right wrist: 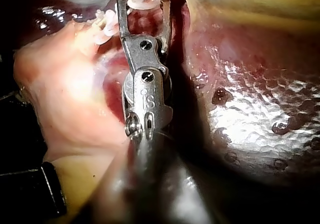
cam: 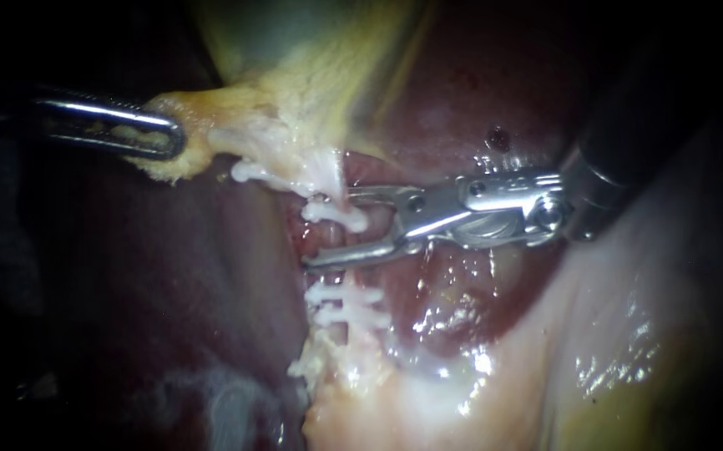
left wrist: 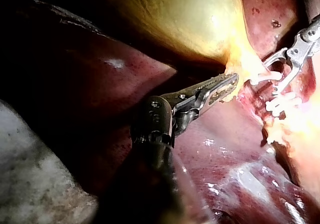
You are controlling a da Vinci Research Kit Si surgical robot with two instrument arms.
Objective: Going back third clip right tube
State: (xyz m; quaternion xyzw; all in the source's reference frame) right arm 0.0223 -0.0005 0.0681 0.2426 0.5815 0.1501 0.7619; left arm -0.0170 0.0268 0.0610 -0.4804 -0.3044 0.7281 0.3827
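Endoscope view: the right instrument (cam: 328,227) reaches in from the right, and its jaws stand wide open with a clear gap. A white clip (cam: 336,213) lies in that gap, close under the upper jaw and apart from the lower one. It sits across a thin pinkish tube (cam: 326,238) that runs down between the jaw tips. The right wrist view shows the same clip spanning the space at the jaw tips, but I cannot tell whether it touches either jaw.

Two instruments show. The left instrument (cam: 165,138) comes in from the left, its jaws clamped on a yellow flap (cam: 186,125) at the lower end of the gallbladder (cam: 295,50).

I count at least four clips. One is between the open jaws and another clip (cam: 249,173) is just above it, beside the flap. A stack of clips (cam: 345,305) lies below the lower jaw; it holds two or more, too close together to separate.

The clip between the jaws is short, white and knobbly, with a rounded bulge at each end, and lies roughly crosswise to the tube. Dark red liver (cam: 445,100) lies behind.
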